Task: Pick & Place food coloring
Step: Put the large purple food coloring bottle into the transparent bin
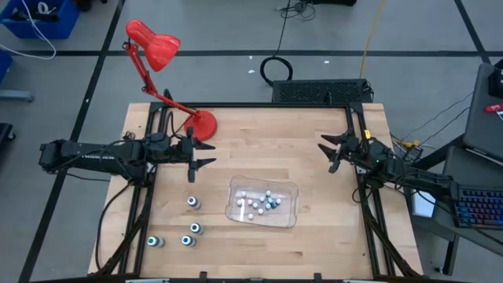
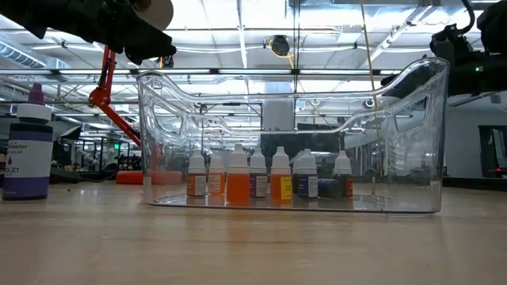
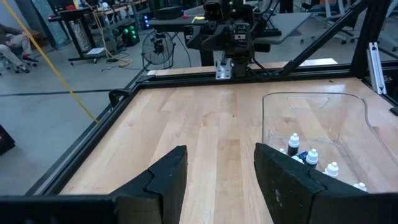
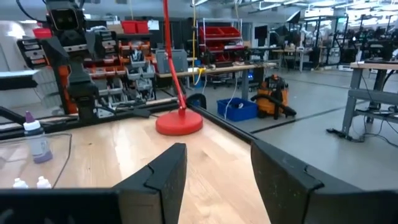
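Observation:
Several tiny whitish food coloring bottles (image 1: 255,204) stand upright inside a clear plastic tray (image 1: 292,189) at the table's near middle; the low view shows them (image 2: 253,178) behind the tray's wall. Several slightly larger bottles with colored tops (image 1: 192,203) stand on the wood to the tray's left, near the front edge. My left gripper (image 1: 206,153) hovers open over the table's left side, pointing right, with nothing between its fingers (image 3: 221,155). My right gripper (image 1: 328,151) hovers open at the right edge, pointing left, also with nothing in it (image 4: 217,152).
A red desk lamp stands on its round base (image 1: 204,124) at the far left, just beyond my left gripper. Black frame rails (image 1: 361,196) run along the table's sides. Bare wood (image 1: 267,153) lies between the two grippers.

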### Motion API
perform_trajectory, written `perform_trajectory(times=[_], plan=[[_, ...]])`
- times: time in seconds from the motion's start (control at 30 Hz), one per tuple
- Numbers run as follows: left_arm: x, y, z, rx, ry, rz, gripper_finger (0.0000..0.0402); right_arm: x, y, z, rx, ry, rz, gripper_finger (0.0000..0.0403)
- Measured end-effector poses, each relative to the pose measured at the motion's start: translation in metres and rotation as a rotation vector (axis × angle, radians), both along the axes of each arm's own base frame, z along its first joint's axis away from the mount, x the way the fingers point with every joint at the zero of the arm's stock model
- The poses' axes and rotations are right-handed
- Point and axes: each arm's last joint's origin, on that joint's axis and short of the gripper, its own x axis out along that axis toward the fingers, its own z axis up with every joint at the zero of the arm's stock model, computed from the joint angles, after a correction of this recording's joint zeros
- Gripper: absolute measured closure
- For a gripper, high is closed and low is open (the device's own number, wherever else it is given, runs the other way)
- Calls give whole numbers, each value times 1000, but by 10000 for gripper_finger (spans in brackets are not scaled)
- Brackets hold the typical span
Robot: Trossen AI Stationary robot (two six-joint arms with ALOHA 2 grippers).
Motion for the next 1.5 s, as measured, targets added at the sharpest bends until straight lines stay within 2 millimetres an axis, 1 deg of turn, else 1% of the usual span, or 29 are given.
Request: perform_trajectory(times=[0.23, 0.43, 0.6, 0.73, 0.8, 0.87, 0.93, 1.03, 1.1, 1.13, 1.2, 1.27, 1.3, 1.37, 1.43, 1.5], plan=[[0, 0, 1, 1, -8, 0, 215, 0, 0, 0, -1, -1, 0, 236], [2, 0, 11, 2, -114, 1, 215, 0, 0, 0, -1, -1, 0, 236], [2, 0, 22, -50, -241, 4, 215, 0, 0, 0, 0, -2, 0, 236], [1, 0, 21, -52, -222, -12, 215, 0, 0, 0, 0, -1, 0, 236], [4, 0, 15, -54, -171, -11, 215, 0, 0, 0, -1, -2, 0, 236], [9, 0, 7, -100, -116, -4, 215, 0, 0, 0, -1, -2, 0, 236], [14, 0, 2, -134, -96, -3, 215, 0, 0, 0, -1, -2, 0, 236], [19, -3, -6, -113, -31, -37, 215, 0, 0, 0, -1, -2, 0, 236], [21, -4, -8, -119, -9, -46, 215, 0, 0, 0, -1, -2, 0, 236], [22, -4, -7, -155, 16, -40, 215, 0, 0, 0, -1, -2, 0, 236], [23, -6, 5, -277, 99, -5, 215, 0, 0, 0, -1, -2, 1, 236], [25, -8, 23, -393, 242, 80, 215, 0, 0, 0, 0, -2, 0, 236], [26, -11, 31, -424, 328, 143, 215, 0, 0, 0, 0, -2, 1, 236], [29, -18, 43, -408, 538, 266, 215, 0, 0, 0, -1, -2, 1, 236], [40, -31, 58, -376, 696, 310, 215, 0, 0, 0, -1, -3, 1, 236], [51, -43, 72, -403, 828, 343, 215, 0, 0, 0, -1, -5, 1, 236]])
